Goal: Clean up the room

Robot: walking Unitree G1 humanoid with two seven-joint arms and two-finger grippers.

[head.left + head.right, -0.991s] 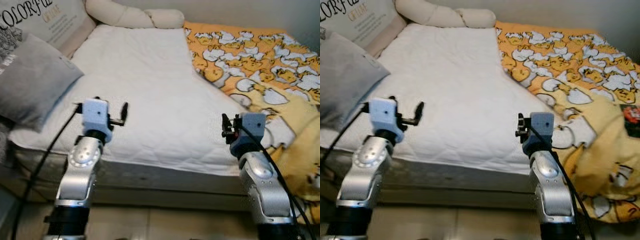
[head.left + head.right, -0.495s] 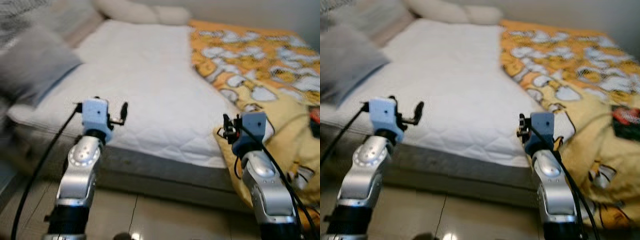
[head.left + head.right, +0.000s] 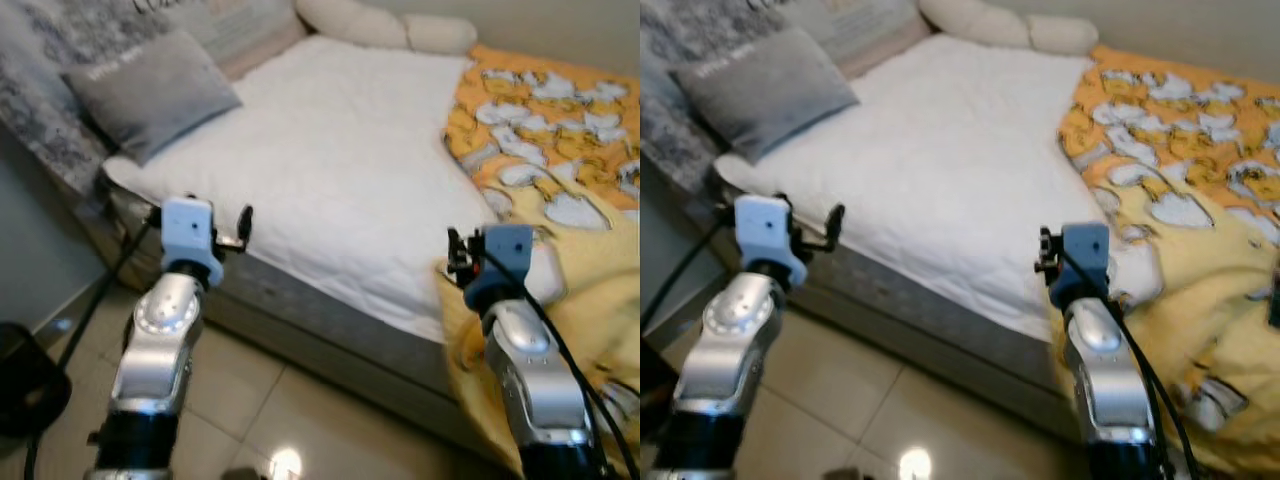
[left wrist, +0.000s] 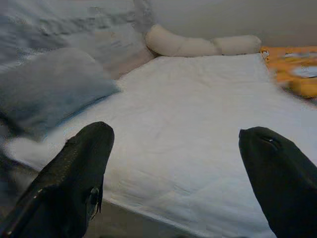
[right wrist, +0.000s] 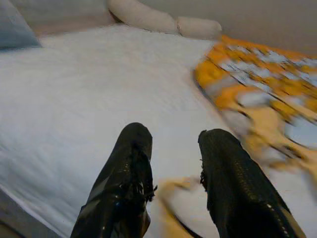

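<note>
A bed with a white mattress (image 3: pixel 340 170) takes the middle and upper part of the left eye view. A yellow and orange blanket (image 3: pixel 560 140) with a white pattern covers the right side of the bed and hangs down over its edge at the lower right, where it is cut off by the frame and a little blurred. A grey pillow (image 3: pixel 150 90) lies at the upper left, leaning on a grey patterned headboard (image 3: pixel 50 120); the words printed on the pillow are too blurred to read. A long cream cushion (image 3: pixel 385 28) lies along the top edge of the mattress. The tiled floor (image 3: pixel 260 400) shows at the bottom, with a bright light spot on it. A dark object (image 3: pixel 25 385) at the lower left is cut off and cannot be identified.

The left gripper (image 4: pixel 173 163) is held in front of the near edge of the mattress, its two black fingers wide apart and holding nothing. The right gripper (image 5: pixel 173 163) is held up near the blanket edge, its fingers (image 5: pixel 124 188) only slightly apart, with nothing between them.
</note>
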